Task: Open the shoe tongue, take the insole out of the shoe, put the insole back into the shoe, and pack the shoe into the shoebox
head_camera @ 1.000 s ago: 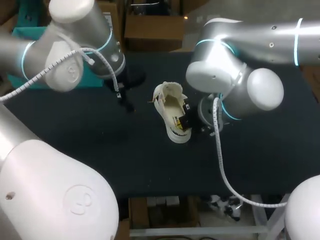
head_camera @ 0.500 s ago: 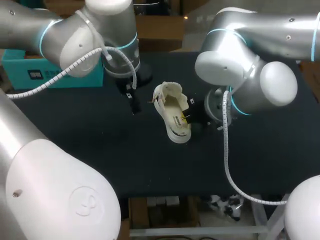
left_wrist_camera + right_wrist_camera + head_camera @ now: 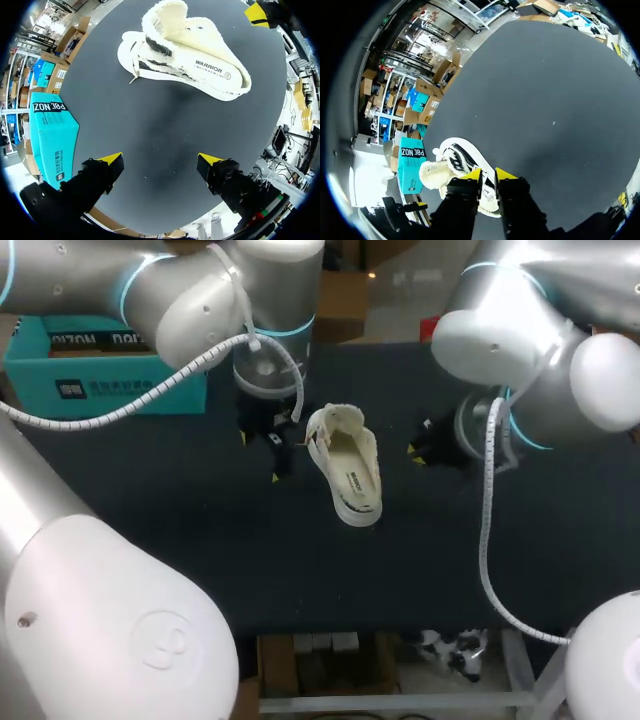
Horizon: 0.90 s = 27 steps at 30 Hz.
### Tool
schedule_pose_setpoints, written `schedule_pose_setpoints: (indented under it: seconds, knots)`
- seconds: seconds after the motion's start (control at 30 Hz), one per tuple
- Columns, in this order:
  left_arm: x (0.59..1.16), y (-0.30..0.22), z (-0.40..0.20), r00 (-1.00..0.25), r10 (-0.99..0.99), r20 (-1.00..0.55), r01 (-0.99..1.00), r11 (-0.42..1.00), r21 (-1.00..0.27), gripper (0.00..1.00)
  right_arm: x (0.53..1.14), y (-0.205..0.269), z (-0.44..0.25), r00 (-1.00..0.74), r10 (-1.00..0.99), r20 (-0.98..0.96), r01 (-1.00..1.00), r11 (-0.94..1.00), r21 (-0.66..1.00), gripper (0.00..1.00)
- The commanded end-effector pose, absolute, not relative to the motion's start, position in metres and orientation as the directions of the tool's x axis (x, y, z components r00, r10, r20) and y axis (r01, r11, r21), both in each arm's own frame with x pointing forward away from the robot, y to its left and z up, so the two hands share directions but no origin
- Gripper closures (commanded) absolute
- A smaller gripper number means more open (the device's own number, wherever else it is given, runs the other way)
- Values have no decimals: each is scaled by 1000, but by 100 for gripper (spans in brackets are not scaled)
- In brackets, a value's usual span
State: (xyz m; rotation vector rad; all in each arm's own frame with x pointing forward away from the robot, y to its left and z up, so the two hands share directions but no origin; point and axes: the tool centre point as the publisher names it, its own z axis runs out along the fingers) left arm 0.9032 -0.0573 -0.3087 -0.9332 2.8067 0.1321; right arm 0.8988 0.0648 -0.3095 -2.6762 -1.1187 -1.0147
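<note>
Shoebox (image 3: 100, 380) sits well to the left of the shoe (image 3: 347, 462). My left pincer (image 3: 160, 159) has swung in from the box side and now hovers just left of the shoe, with its fingers spread wide and holding nothing. The shoe lies with its tongue folded back, and the insole (image 3: 205, 62) seems to be lying inside it. To the right of the shoe, my right pincer (image 3: 488, 175) has drawn back from the shoe's opening, its tips slightly apart on nothing. I judge the insole is seated again, so packing the shoe comes next.
</note>
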Motion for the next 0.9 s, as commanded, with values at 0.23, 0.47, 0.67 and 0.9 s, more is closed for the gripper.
schedule_pose_setpoints:
  seconds: [0.23, 0.47, 0.67, 0.9]
  knots:
    - [904, -61, -310, -785, -585, -204, -604, 796, 41, 0, 907, 30, -279, 635, 567, 524, 758, -589, -281, 0]
    - [904, -61, -310, -785, -585, -204, -604, 796, 41, 0, 906, 30, -278, 630, 565, 533, 757, -600, -259, 0]
    - [904, -61, -310, -785, -585, -204, -604, 796, 41, 0, 897, 29, -270, 599, 556, 576, 753, -635, -170, 0]
    - [904, -61, -310, -785, -585, -204, -604, 796, 41, 0, 892, 26, -263, 588, 557, 587, 741, -661, -115, 0]
